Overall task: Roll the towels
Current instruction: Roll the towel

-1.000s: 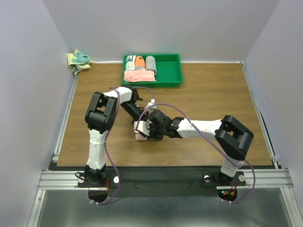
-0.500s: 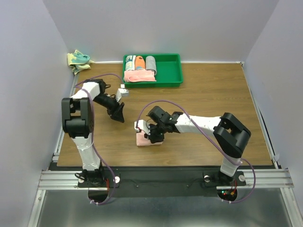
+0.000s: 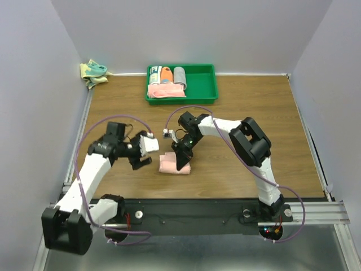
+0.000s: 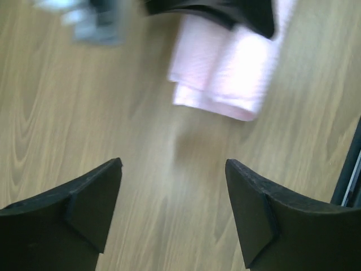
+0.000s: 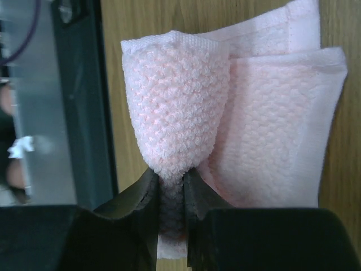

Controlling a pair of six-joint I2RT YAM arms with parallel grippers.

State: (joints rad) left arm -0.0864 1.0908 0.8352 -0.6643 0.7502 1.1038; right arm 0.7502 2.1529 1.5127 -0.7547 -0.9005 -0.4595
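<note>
- At the front of the table [image 3: 254, 118] we see the pink towel [image 3: 168, 165], a fold pinched in the right gripper [image 5: 169, 179].
- Left gripper [image 4: 172, 169] gapes empty just beside it.
- Green tray [image 3: 210, 93] and teal towel [image 3: 93, 72] sit well behind.

Left arm [image 3: 84, 178] stretched low, left gripper [image 4: 172, 165] jaws wide apart, right arm [image 3: 225, 127] bent inward, right gripper [image 5: 171, 182] pinching pink towel [image 5: 175, 101] fold

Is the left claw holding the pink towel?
No, the left claw is open above the table, and the pink towel lies ahead of it, clear of both fingers.
</note>
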